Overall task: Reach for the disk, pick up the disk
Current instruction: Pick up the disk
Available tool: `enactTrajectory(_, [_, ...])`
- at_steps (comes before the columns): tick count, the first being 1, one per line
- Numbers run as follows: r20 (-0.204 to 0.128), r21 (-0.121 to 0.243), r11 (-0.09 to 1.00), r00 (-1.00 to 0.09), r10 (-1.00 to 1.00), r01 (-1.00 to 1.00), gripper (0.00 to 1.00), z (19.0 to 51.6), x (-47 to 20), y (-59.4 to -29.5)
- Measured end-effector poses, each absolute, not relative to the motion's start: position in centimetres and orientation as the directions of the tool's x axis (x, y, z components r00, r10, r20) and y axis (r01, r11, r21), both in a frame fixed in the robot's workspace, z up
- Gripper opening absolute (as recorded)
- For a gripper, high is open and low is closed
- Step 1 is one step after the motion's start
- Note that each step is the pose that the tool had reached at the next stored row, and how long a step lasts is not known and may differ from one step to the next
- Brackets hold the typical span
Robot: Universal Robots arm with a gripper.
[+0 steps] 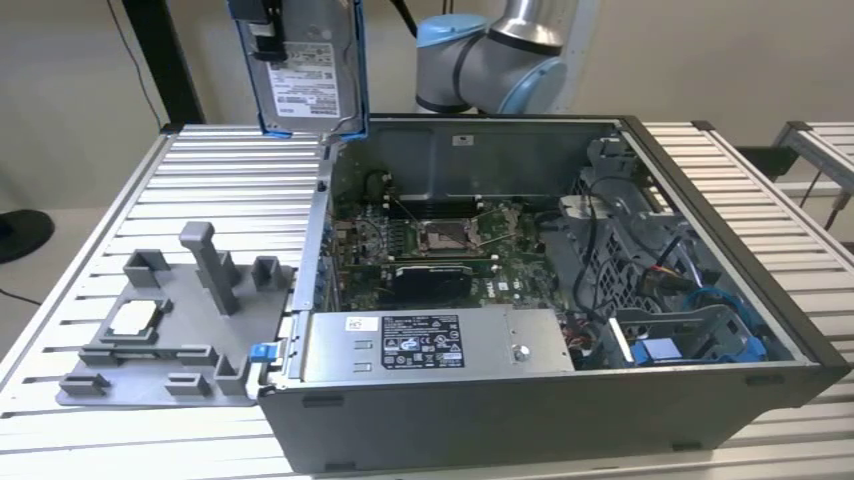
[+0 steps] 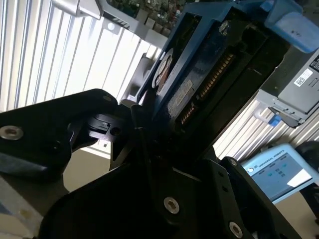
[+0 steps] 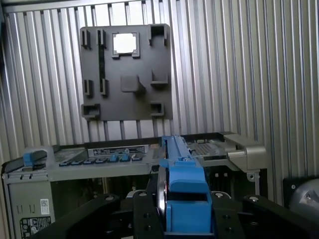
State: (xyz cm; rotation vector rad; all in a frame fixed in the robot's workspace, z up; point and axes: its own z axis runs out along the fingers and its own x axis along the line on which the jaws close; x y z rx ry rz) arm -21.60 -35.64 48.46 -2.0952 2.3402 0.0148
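The disk (image 1: 310, 85) hangs upright high above the table at the exterior view's left, over the back left corner of the open computer case (image 1: 787, 330). It is a silver drive with a white label and a blue bracket. My gripper (image 1: 283, 14) is shut on its upper end at the frame's top edge. In both wrist views the disk (image 2: 199, 74) (image 3: 182, 194) appears edge-on, with the blue bracket along it. It is clamped between the black fingers (image 3: 142, 211) of my gripper (image 2: 159, 132) (image 3: 182, 221).
A grey fixture plate (image 1: 167, 375) (image 3: 127, 107) lies on the slatted table left of the case and carries a small silver processor chip (image 1: 134, 318) (image 3: 124, 43). Inside the case are a motherboard (image 1: 441, 240), a power supply (image 1: 427, 342) and a blue caddy (image 1: 674, 350). The arm's joints (image 1: 487, 55) stand behind the case.
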Motion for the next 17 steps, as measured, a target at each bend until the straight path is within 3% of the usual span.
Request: enactTrajectory(17, [-0.007, 0.007, 0.110, -0.110, -0.994, -0.994, 0.00, 48.4, -16.4, -35.6])
